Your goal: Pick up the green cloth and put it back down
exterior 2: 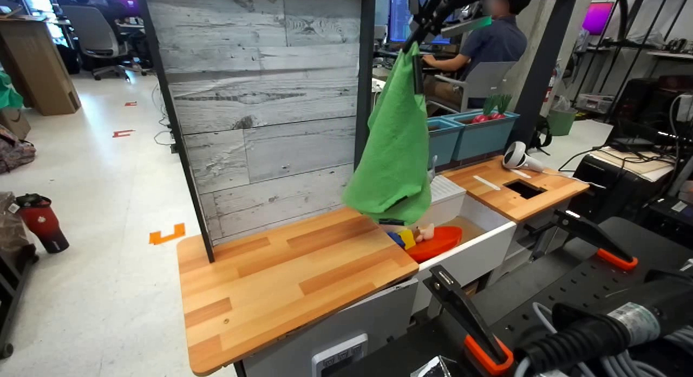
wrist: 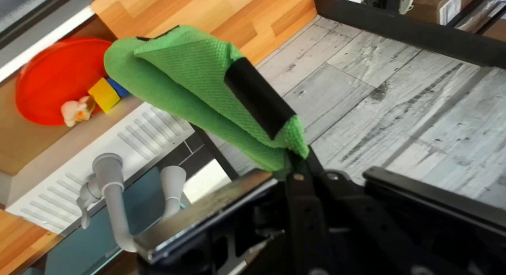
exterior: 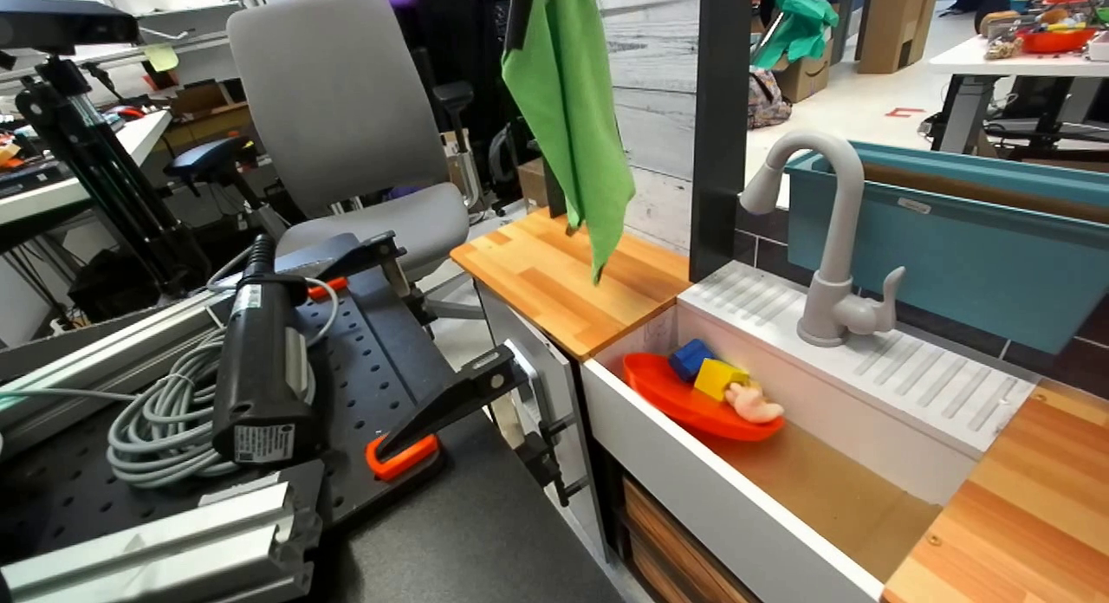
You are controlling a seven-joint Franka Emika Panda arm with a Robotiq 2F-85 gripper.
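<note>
Left in an exterior view lies a striped brown wooden surface [exterior 2: 260, 293]; next, the green fabric cloth [exterior 2: 398, 149] hangs midair, its top pinched in the black metal claw [wrist: 300, 159]; farther right, a red oval dish [exterior 2: 439, 246] sits inside the white boxy sink [exterior 2: 474, 256]. Lifting looks done; setting down remains.

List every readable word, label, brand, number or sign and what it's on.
No text reads clearly. Too small or blurred:
White label on the black device
Marking on the black-and-orange clamp
Sticker on the teal planter
Mark on the floor box
Label on the cardboard box in the wrist view
Monitor screen
</note>
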